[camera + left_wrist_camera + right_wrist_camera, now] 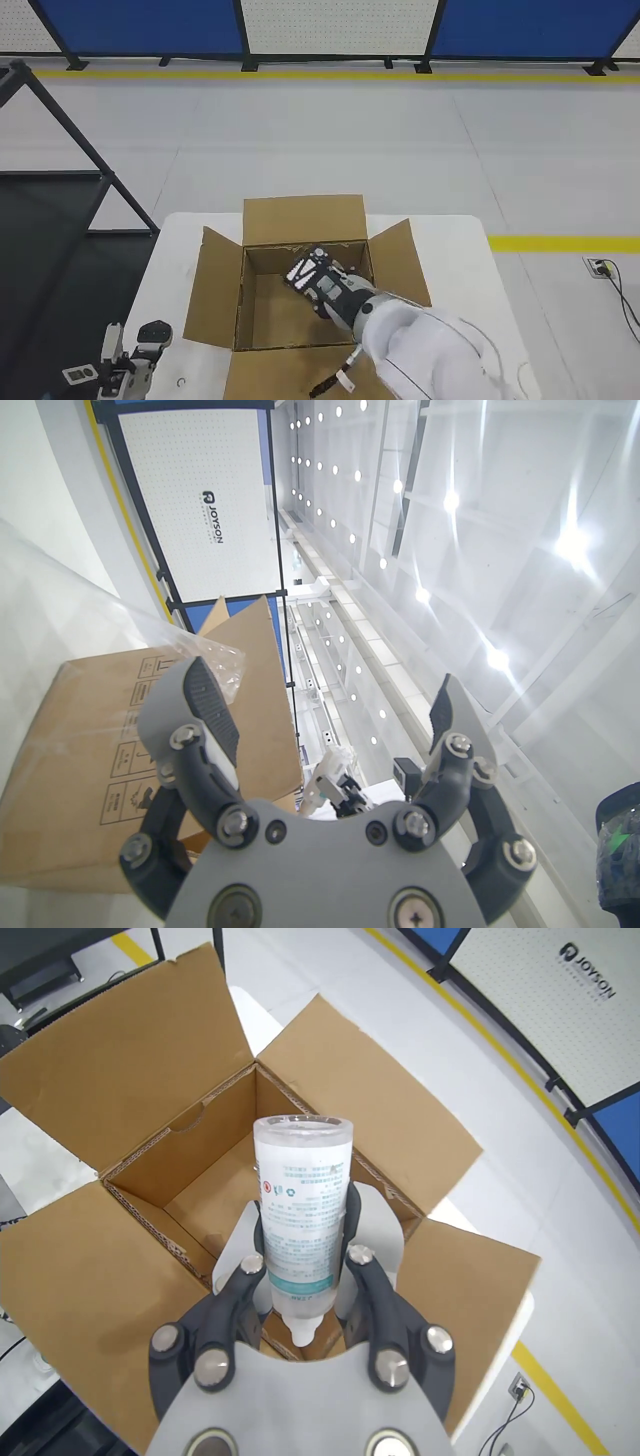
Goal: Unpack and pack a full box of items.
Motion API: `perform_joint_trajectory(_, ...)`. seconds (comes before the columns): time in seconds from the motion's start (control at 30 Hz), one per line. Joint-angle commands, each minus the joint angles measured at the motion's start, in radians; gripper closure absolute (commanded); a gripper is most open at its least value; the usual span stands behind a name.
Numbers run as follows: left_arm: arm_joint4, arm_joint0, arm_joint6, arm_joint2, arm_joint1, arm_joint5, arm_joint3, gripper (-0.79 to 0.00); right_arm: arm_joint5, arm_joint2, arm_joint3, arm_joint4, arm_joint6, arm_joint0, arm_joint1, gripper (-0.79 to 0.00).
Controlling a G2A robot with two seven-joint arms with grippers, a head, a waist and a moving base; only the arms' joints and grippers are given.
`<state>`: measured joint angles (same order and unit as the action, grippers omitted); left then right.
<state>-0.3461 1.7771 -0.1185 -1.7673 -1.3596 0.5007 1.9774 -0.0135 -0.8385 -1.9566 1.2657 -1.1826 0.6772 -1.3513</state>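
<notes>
Right gripper (305, 1220): clamped on clear plastic bottle (300, 1163), base-first over open cardboard box (215, 1143). Recommended: lower near floor, then release. Left gripper (322, 695): jaws spread, empty.

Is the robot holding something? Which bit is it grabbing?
The right gripper clamps a clear plastic bottle around its labelled middle. The left gripper is open and empty.

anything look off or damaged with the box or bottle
Nothing looks damaged or spilled. The bottle sits straight in the right gripper above the open box, nozzle toward the wrist. Only oddity: loose clear plastic film against the box's outer wall, by the left gripper.
</notes>
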Motion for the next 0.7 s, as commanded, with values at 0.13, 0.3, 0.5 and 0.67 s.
perform_joint_trajectory(0.13, -0.017, 0.012, -0.016, -0.017, 0.0, 0.004, -0.001, -0.785, -0.053, 0.072, 0.221, -0.073, 0.008, -0.11, -0.042, 0.0)
perform_joint_trajectory(0.3, -0.022, 0.015, -0.026, -0.031, 0.001, 0.003, -0.002, -0.785, -0.053, 0.072, 0.221, -0.073, 0.008, -0.11, -0.042, 0.0)
perform_joint_trajectory(0.5, -0.035, 0.013, -0.03, -0.044, 0.001, -0.007, -0.016, -0.785, -0.053, 0.072, 0.221, -0.073, 0.008, -0.11, -0.042, 0.0)
perform_joint_trajectory(0.67, -0.021, 0.004, -0.053, -0.03, 0.001, -0.013, -0.007, -0.785, -0.022, 0.073, 0.294, -0.084, 0.038, -0.097, -0.046, 0.0)
